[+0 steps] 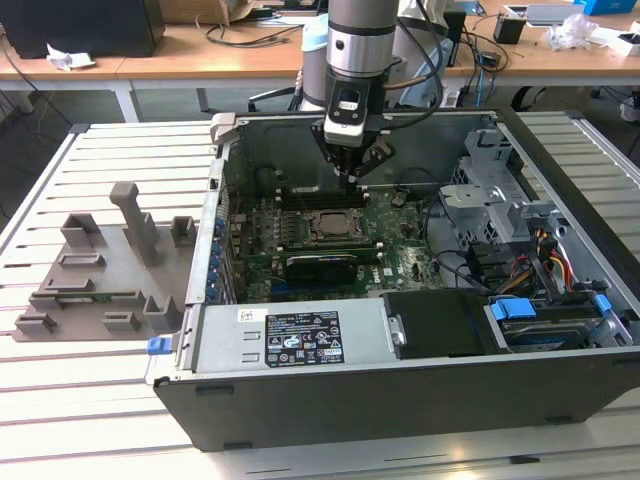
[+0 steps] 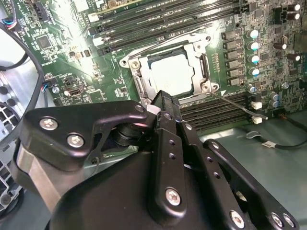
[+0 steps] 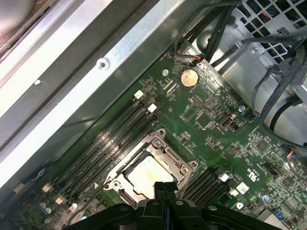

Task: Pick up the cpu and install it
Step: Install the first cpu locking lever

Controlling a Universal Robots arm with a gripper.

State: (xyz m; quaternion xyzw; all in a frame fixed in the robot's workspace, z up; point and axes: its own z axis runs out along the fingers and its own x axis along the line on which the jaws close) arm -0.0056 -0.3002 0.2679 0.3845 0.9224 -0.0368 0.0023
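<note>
Slatted table (image 1: 100, 420), open computer case (image 1: 400, 400): pincer (image 2: 162, 97) closed together, empty, above cpu (image 2: 171, 72) seated in socket (image 2: 202, 53).

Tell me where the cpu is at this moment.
The cpu lies in the motherboard's socket frame, between the two banks of memory slots inside the open computer case; in the second wrist view the shut hand is close by it.

Matt silvery metal cpu (image 2: 169, 73), glossy motherboard (image 3: 201, 120), satin black end effector (image 2: 162, 98), possibly metal.

cpu (image 2: 170, 72) in socket (image 2: 204, 60), tool (image 2: 163, 98) above (apart)
</note>
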